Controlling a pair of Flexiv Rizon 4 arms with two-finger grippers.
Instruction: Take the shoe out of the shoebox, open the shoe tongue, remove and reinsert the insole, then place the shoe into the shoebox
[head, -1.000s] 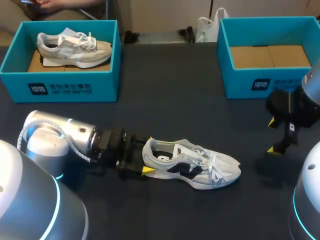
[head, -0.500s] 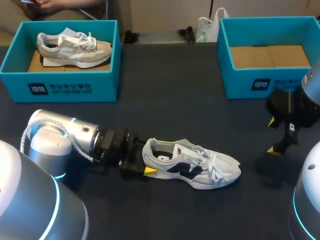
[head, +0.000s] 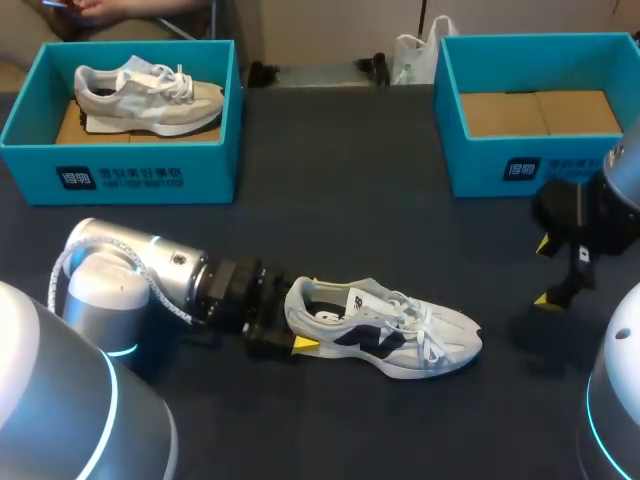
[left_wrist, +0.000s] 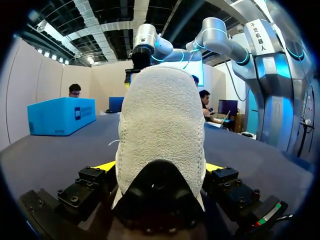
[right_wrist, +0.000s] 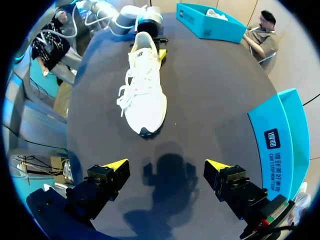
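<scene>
A white, grey and black sneaker (head: 385, 335) lies on its sole on the dark table, toe pointing right. My left gripper (head: 301, 314) is at its heel, open, one yellow tip on each side. In the left wrist view the heel (left_wrist: 162, 115) fills the space between the fingers of the left gripper (left_wrist: 160, 167); I cannot tell whether they touch it. My right gripper (head: 542, 271) hangs open and empty over the table's right side. In the right wrist view the right gripper (right_wrist: 166, 165) has the sneaker (right_wrist: 145, 85) ahead of it, toe nearest.
A teal shoebox (head: 120, 175) at the back left holds another pale sneaker (head: 150, 85). A second teal shoebox (head: 500, 165) at the back right holds only cardboard lining; its wall (right_wrist: 280, 135) stands close beside my right gripper.
My left arm has slid right, bringing its fingers further along the sides of the sneaker's heel. The sneaker and the right arm have stayed put.
</scene>
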